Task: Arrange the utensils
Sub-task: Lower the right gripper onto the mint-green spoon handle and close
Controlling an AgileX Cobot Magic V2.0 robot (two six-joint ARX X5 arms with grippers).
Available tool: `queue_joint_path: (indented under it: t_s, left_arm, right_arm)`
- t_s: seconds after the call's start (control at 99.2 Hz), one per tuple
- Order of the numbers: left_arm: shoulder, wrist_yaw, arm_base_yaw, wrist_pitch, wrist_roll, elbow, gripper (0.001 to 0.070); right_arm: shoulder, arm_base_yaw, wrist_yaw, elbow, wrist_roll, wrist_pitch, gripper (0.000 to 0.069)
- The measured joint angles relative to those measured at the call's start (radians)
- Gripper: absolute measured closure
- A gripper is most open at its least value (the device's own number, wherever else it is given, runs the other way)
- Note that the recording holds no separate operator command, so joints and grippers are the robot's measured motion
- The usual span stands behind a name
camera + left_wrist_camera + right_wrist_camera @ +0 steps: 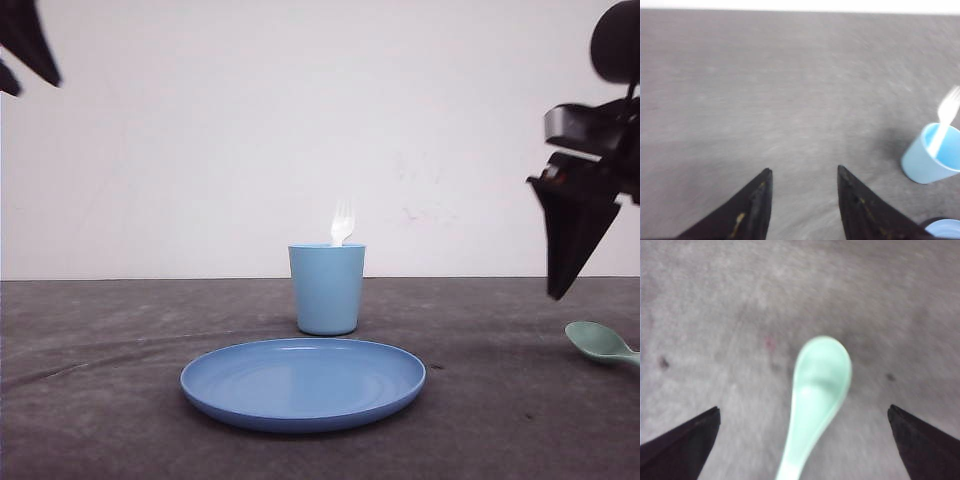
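A white fork [342, 222] stands tines-up inside the light blue cup [327, 289]; the fork [946, 120] and the cup [930, 157] also show in the left wrist view. The mint-green spoon [598, 343] lies flat on the grey table at the far right. My right gripper [572, 245] hangs above that spoon [817, 395], open wide, its two fingers on either side of the handle and not touching it. The left gripper [804, 171] is open over bare table, nothing between its fingers, raised at the upper left of the front view.
A round blue plate [303, 381] lies on the grey table [100, 400] in front of the cup; its rim [942, 228] shows in the left wrist view. A white wall stands behind the table.
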Motion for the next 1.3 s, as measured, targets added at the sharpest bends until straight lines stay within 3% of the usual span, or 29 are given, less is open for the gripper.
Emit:
queue_joint_path:
  t_s: [0.151, 0.393, 0.676, 0.938, 1.301]
  left_arm:
    - [-0.107, 0.000, 0.002, -0.005, 0.000, -0.111, 0.0473]
    - [-0.232, 0.000, 0.003, -0.027, -0.001, -0.179, 0.0473]
    - [-0.245, 0.000, 0.003, -0.028, -0.001, -0.179, 0.0473]
    - [-0.245, 0.000, 0.003, -0.030, -0.001, -0.179, 0.0473]
    - [-0.245, 0.000, 0.003, -0.030, -0.001, -0.179, 0.0473]
  right_arm:
    - [0.047, 0.017, 0.003, 0.000, 0.004, 0.055, 0.0016]
    - [0.112, 0.023, 0.003, 0.000, 0.004, 0.098, 0.0111]
    - [0.130, 0.030, 0.003, 0.000, 0.004, 0.100, 0.0381]
    - [0.130, 0.030, 0.004, 0.000, 0.004, 0.096, 0.0579]
    - [0.130, 0.031, 0.004, 0.000, 0.004, 0.100, 0.0666]
